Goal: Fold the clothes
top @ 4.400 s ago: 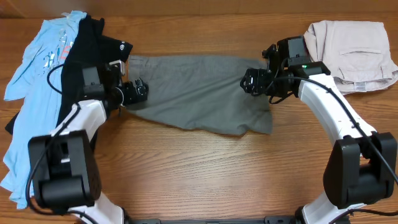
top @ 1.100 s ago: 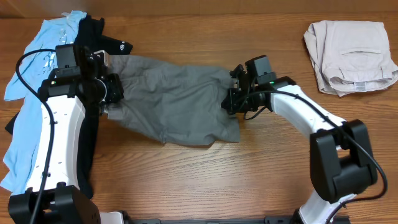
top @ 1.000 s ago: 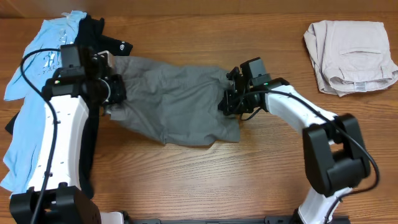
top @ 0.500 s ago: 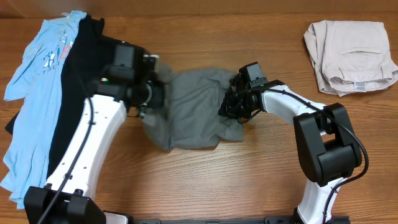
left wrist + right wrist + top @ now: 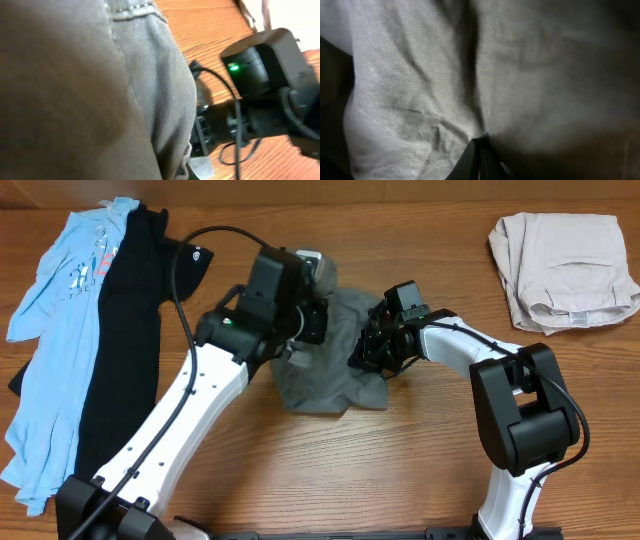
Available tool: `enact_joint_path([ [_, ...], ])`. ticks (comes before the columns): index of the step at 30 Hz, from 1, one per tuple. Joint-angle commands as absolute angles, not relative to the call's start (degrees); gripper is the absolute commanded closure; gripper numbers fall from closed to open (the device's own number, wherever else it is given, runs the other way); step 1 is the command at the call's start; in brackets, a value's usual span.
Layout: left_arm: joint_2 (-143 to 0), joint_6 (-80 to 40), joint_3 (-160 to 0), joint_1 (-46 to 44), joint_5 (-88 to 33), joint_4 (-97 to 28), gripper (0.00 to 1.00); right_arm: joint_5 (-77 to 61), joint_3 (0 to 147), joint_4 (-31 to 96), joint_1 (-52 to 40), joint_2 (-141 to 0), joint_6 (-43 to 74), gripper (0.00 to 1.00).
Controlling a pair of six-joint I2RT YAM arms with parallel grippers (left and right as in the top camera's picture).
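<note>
Grey-olive shorts (image 5: 335, 375): bunched, creased, half doubled over itself.

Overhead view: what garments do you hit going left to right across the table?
light-blue shirt → black T-shirt → grey shorts → folded beige garment
</note>
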State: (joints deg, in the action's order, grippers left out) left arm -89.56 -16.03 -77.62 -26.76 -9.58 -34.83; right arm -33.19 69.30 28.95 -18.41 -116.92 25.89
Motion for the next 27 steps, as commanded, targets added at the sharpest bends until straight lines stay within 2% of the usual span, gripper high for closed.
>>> enact_joint_path([
  [1,-91.85,-17.61,-79.68,-28.53,-10.04,-33.85,0.96,-33.26,69.06,29.19,-18.57,-118.74,26.22,0.96],
  [7,-96.55,-17.32,-79.68,-28.69,-10.13,-34.96,0.96,-37.67,72.44,30.94,-16.05,-117.69,25.67,0.96],
  [13,-97.54,-16.25,-79.68,-28.69,-10.11,-35.42,0.96,-48.16,82.19,35.00,-7.79,-111.02,25.10,0.96],
  [17,-97.60,-16.27,-79.68,-28.71,-10.39,-35.31,0.96,-51.40,90.98,39.94,-0.75,-106.78,25.12,0.90],
  [18,-97.62,-16.27,-79.68,-28.75,-10.52,-35.29,0.90,-51.40,92.55,41.12,0.49,-106.28,25.10,0.88],
  [19,-97.62,-16.27,-79.68,-28.88,-10.50,-35.22,0.76,-51.53,94.43,42.28,2.02,-105.67,25.10,0.82],
  [20,-97.62,-16.27,-79.68,-28.93,-10.50,-35.16,0.56,-51.62,95.53,43.05,3.11,-105.30,25.10,0.80],
  [21,-97.62,-16.27,-79.68,-28.95,-10.50,-35.07,0.23,-51.62,96.75,43.99,4.27,-104.92,25.10,0.77],
  [22,-97.62,-16.27,-79.68,-28.95,-10.46,-35.05,0.03,-51.64,97.49,44.60,5.17,-104.66,25.08,0.72],
  [23,-97.62,-16.29,-79.68,-28.88,-10.11,-35.05,0.00,-51.62,98.08,45.56,6.26,-104.25,25.06,0.66],
  [27,-97.60,-16.29,-80.36,-27.40,-10.13,-34.72,0.00,-50.65,98.08,50.28,7.09,-104.03,20.43,0.58],
])
